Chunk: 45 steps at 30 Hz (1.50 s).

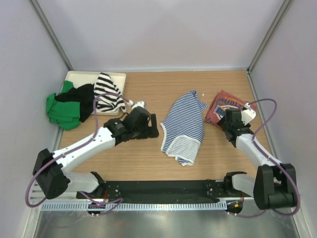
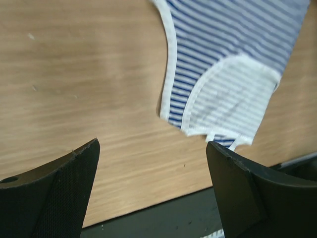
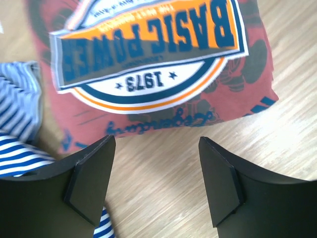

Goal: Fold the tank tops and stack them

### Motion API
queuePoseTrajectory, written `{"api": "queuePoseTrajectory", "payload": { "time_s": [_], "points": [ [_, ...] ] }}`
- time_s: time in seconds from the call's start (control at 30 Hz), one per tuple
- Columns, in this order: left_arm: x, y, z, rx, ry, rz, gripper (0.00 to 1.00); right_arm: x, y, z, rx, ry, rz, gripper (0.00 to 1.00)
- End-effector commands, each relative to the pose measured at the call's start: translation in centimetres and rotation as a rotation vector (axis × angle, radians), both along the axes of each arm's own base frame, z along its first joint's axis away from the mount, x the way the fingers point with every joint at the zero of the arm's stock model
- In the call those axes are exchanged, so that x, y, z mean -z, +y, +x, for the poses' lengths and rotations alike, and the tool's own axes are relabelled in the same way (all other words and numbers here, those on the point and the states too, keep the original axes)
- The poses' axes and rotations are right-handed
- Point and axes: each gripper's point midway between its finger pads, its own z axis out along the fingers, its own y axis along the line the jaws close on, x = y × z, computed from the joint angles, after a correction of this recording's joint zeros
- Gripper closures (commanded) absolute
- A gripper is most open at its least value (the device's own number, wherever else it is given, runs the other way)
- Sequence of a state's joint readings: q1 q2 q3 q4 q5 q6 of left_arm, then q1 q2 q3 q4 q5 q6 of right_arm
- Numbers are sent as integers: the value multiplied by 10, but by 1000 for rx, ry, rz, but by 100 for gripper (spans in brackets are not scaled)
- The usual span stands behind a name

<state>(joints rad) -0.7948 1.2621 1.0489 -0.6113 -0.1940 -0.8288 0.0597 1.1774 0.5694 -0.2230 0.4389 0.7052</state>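
Note:
A navy-and-white striped tank top lies folded lengthwise in the middle of the table, its shoulder end toward me. In the left wrist view, the striped top sits ahead and to the right. My left gripper hovers just left of it, jaws open over bare wood with nothing between them. A brick-red tank top with a round printed logo lies folded at the right. My right gripper is open at its near edge, over bare wood. The red top fills the right wrist view ahead, and the striped top's edge shows at the left.
A cream tray at the back left holds a pile: a black-and-white striped top, a black garment and a green one spilling over its edge. White walls enclose three sides. A black rail runs along the near edge.

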Motion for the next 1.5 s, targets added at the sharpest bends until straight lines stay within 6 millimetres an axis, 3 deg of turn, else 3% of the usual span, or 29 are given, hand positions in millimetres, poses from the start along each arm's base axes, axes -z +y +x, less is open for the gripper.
{"api": "queuePoseTrajectory", "payload": {
  "time_s": [0.0, 0.17, 0.23, 0.37, 0.4, 0.47, 0.5, 0.53, 0.6, 0.63, 0.7, 0.73, 0.83, 1.07, 1.23, 1.33, 1.37, 1.43, 1.47],
  "points": [
    [-2, -41, -21, 106, 6, -97, 11, -25, 2, 6, -41, -99, -16, 26],
    [40, -61, -42, 161, 91, -53, 10, -53, 28, 9, -201, -203, 37, 28],
    [49, -57, -36, 141, 83, -20, 10, -57, 56, 10, -349, -221, 99, 33],
    [48, -36, -19, 77, 75, -40, 10, -56, 113, 0, -580, -180, 196, 37],
    [46, -29, -7, 50, 71, -72, 10, -51, 121, -5, -612, -143, 198, 37],
    [48, -20, -2, 30, 90, -109, 11, -54, 140, -8, -678, -122, 198, 37],
    [48, -11, 6, 4, 93, -139, 11, -47, 157, -15, -728, -75, 196, 37],
    [56, -2, 7, -19, 105, -140, 11, -53, 170, -16, -765, -76, 199, 37],
    [50, 11, 16, -54, 103, -218, 11, -45, 196, -25, -834, -17, 178, 38],
    [62, 20, 12, -71, 127, -226, 11, -50, 208, -23, -858, -17, 172, 37],
    [56, 36, 23, -126, 106, -298, 11, -36, 225, -27, -889, 48, 144, 37],
    [63, 41, 17, -129, 128, -313, 11, -38, 242, -31, -935, 53, 141, 37],
    [65, 59, 19, -170, 107, -320, 9, -24, 269, -39, -992, 109, 115, 36],
    [70, 77, 21, -198, 70, -343, 4, 10, 315, -56, -1068, 237, 16, 34],
    [77, 83, 21, -184, 54, -294, 4, 25, 331, -68, -1098, 290, -13, 36],
    [81, 91, 22, -192, 35, -244, 4, 33, 342, -80, -1145, 326, -13, 50],
    [83, 93, 23, -194, 33, -232, 4, 36, 342, -85, -1156, 340, -21, 59],
    [83, 94, 24, -187, 22, -219, 4, 41, 345, -100, -1197, 368, -37, 62],
    [79, 90, 25, -162, 9, -235, 3, 42, 346, -108, -1214, 382, -42, 71]
  ]
}}
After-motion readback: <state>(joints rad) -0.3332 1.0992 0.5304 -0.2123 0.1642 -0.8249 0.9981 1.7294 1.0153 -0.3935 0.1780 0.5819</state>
